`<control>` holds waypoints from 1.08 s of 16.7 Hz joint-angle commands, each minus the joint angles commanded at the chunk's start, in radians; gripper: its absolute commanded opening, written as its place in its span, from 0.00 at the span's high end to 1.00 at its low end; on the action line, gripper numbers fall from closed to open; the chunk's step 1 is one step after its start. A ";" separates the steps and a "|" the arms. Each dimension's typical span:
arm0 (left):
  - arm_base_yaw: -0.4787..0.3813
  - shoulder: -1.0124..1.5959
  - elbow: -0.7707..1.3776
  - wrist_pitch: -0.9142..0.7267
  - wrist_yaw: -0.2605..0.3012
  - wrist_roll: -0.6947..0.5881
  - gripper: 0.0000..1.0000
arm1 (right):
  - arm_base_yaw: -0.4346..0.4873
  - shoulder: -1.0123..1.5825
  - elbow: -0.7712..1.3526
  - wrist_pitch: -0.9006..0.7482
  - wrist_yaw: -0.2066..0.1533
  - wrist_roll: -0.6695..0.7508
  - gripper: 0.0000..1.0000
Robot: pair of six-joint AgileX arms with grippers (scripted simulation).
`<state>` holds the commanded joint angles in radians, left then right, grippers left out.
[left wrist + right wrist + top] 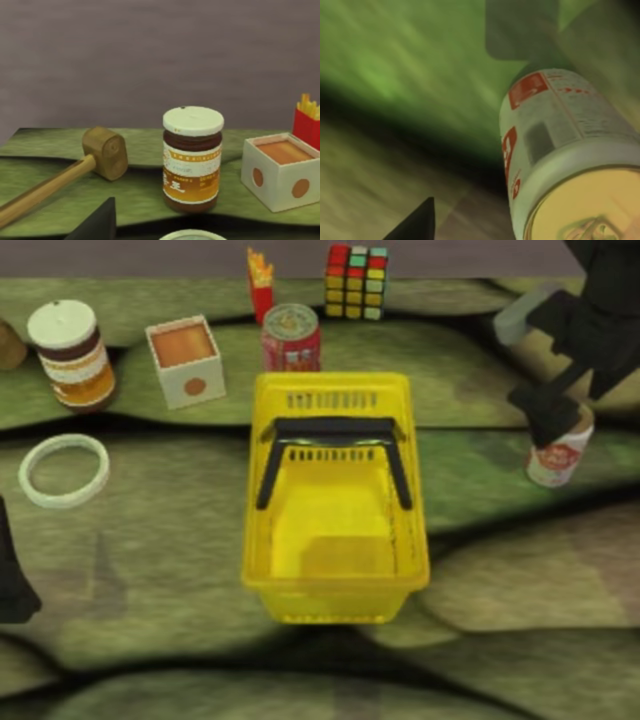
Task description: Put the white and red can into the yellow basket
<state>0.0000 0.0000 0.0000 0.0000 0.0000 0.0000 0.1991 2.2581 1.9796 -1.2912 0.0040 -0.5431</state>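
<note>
**Right tool over the can, right of the basket**

Right tool [548, 425] sits on top of the white and red can [560, 455] at the desk's [500, 640] right side, to the right of the yellow basket [335, 500] and apart from it. The right wrist view shows the can [555, 130] close up, red label patches on a white body, tan end toward the camera, one dark fingertip [417, 222] at the frame edge. I cannot tell whether the fingers are clenched on the can or released.

The basket stands mid-desk with its black handle [335, 440] lying across the opening.

Left tool [12, 580] is parked at the desk's left edge; fingers not readable. Its wrist camera faces the white-lidded jar [192, 160], a wooden mallet [75, 167] and a white box [282, 172].

Behind the basket: a red can [291, 337] and a colour cube [356, 282]. A white ring [63, 470] lies near the left edge.
</note>
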 joint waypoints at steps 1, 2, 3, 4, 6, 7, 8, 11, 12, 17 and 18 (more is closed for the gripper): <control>0.000 0.000 0.000 0.000 0.000 0.000 0.00 | 0.002 0.002 -0.013 0.014 0.000 -0.002 0.00; 0.000 0.000 0.000 0.000 0.000 0.000 0.00 | 0.004 0.005 -0.032 0.037 0.000 -0.002 0.00; 0.000 0.000 0.000 0.000 0.000 0.000 0.00 | 0.004 0.009 -0.055 0.064 0.000 -0.001 0.00; 0.000 0.000 0.000 0.000 0.000 0.000 0.00 | 0.004 0.014 -0.080 0.096 0.000 0.000 0.00; 0.000 0.000 0.000 0.000 0.000 0.000 0.00 | 0.005 0.024 -0.127 0.153 0.000 0.001 0.00; 0.000 0.000 0.000 0.000 0.000 0.000 0.00 | 0.006 0.028 -0.141 0.169 0.000 0.001 0.00; 0.000 0.000 0.000 0.000 0.000 0.000 0.00 | 0.006 0.029 -0.146 0.174 0.000 0.001 0.00; 0.000 0.000 0.000 0.000 0.000 0.000 0.00 | 0.006 0.029 -0.146 0.174 0.000 0.001 0.00; 0.000 0.000 0.000 0.000 0.000 0.000 0.00 | 0.006 0.029 -0.146 0.174 0.000 0.001 0.08; 0.000 0.000 0.000 0.000 0.000 0.000 0.00 | 0.006 0.029 -0.146 0.174 0.000 0.001 0.45; 0.000 0.000 0.000 0.000 0.000 0.000 0.00 | 0.006 0.029 -0.146 0.174 0.000 0.001 0.53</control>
<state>0.0000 0.0000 0.0000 0.0000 0.0000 0.0000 0.2049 2.2868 1.8338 -1.1168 0.0041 -0.5419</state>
